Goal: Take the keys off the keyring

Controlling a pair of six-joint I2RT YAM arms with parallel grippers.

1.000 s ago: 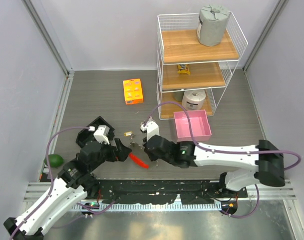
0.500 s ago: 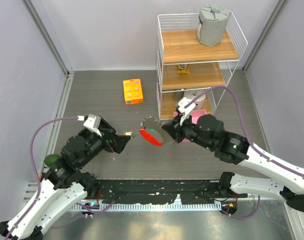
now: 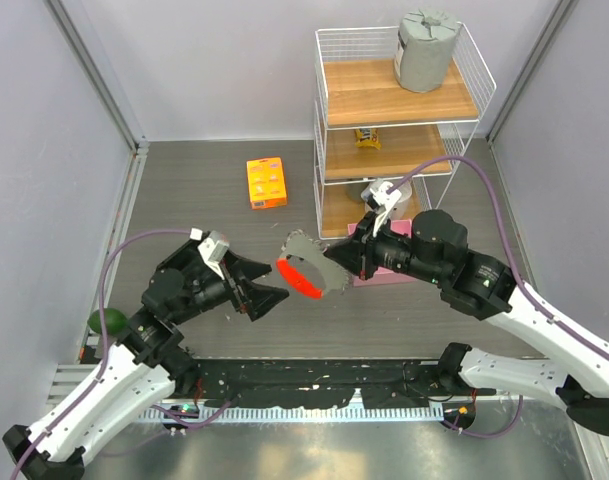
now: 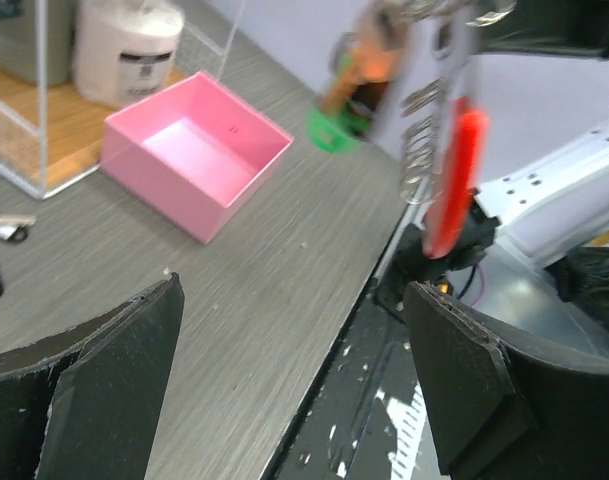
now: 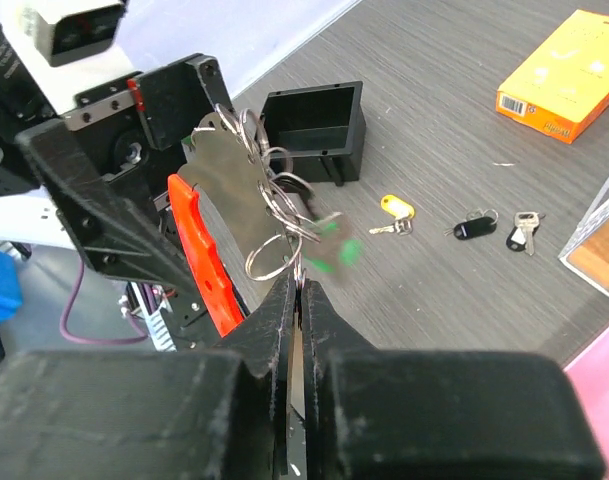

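Note:
My right gripper (image 5: 297, 285) is shut on a thin ring of the keyring (image 5: 274, 255) and holds it in the air. The red strap (image 5: 199, 255), a silvery plate and a blurred green tag (image 5: 339, 252) hang from it. From above, the keyring (image 3: 304, 262) hangs between the two arms. My left gripper (image 3: 269, 285) stands wide open just left of it, nothing between its fingers. In the left wrist view the red strap (image 4: 454, 180) dangles ahead of the open left gripper (image 4: 294, 300). Three loose keys (image 5: 394, 210) lie on the table, with yellow, black and silvery heads.
An orange box (image 3: 267, 182) lies at the back. A wire shelf (image 3: 394, 110) with rolls stands at the back right, a pink tray (image 4: 199, 205) in front of it. A green ball (image 3: 104, 320) sits at the left edge.
My right gripper carried the keyring further up and to the right. The left gripper rose, turned toward it and opened a little wider.

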